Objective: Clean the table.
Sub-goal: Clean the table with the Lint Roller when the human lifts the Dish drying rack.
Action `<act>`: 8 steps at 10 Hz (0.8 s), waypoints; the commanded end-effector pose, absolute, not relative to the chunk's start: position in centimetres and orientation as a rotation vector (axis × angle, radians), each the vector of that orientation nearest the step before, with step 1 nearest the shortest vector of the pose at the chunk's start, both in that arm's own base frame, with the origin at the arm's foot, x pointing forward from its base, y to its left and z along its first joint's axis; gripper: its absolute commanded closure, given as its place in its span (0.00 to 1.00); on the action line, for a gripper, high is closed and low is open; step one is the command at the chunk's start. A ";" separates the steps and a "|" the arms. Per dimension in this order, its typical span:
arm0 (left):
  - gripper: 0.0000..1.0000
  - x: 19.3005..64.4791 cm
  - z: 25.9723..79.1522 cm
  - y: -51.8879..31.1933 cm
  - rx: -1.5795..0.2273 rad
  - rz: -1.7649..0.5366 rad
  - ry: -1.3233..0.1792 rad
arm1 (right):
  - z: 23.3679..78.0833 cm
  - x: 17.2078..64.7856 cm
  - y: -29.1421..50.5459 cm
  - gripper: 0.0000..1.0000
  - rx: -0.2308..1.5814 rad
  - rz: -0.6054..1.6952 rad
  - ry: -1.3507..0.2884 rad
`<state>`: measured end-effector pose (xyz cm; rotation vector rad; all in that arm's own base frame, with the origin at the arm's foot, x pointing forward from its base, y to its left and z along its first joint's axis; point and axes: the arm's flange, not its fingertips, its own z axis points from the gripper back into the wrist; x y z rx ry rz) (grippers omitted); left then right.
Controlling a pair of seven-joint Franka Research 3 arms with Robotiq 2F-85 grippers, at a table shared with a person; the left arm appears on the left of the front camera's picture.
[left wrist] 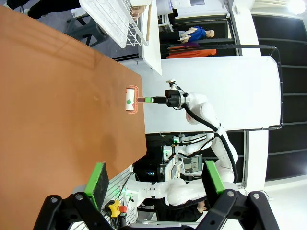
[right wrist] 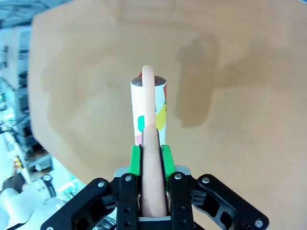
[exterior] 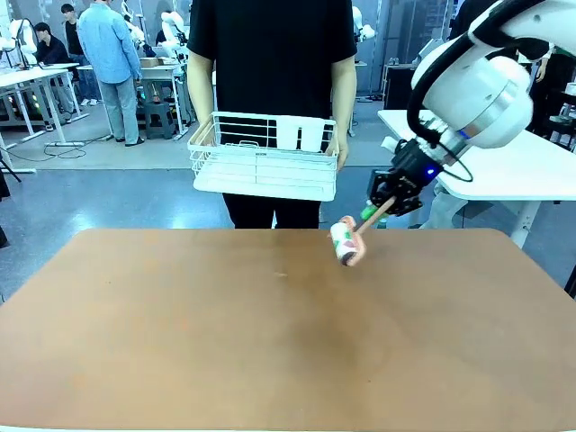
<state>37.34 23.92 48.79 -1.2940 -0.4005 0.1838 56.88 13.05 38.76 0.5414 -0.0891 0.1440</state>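
Note:
The reddish-brown table [exterior: 225,351] spreads across the front view. My right gripper [exterior: 379,210] is shut on the pink handle of a lint roller [exterior: 346,242], whose white roll with coloured patches hangs low over the table's far edge, right of the middle. In the right wrist view the green pads [right wrist: 136,159] clamp the handle of the lint roller [right wrist: 149,108] above the table [right wrist: 240,96]. The left wrist view has my left gripper [left wrist: 156,179] open and holding nothing, off the table's [left wrist: 48,96] near side, with the lint roller [left wrist: 130,98] and my right gripper [left wrist: 160,99] farther off.
A person in black stands at the far side and holds a white wire rack [exterior: 264,157] at waist height with both hands; the rack [left wrist: 112,19] is seen in the left wrist view too. A white-topped table [exterior: 513,171] stands at the right behind my right arm.

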 end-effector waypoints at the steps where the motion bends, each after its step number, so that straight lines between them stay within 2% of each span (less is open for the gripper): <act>1: 0.00 37.1 48.9 24.1 -1.308 0.173 -0.408 | 45.7 52.4 7.3 0.79 0.377 0.206 0.005; 3: 0.00 37.1 48.9 24.1 -1.308 0.173 -0.408 | 50.1 47.8 4.0 0.79 0.179 0.136 -0.054; 4: 0.00 37.1 48.9 24.1 -1.308 0.173 -0.408 | 49.9 46.9 3.8 0.79 0.135 0.122 -0.049; 6: 0.00 37.1 48.9 24.1 -1.308 0.173 -0.408 | 49.3 46.1 3.5 0.79 0.141 0.134 -0.037; 8: 0.00 37.1 48.9 24.1 -1.308 0.173 -0.408 | 51.4 46.7 1.7 0.79 0.145 0.142 -0.053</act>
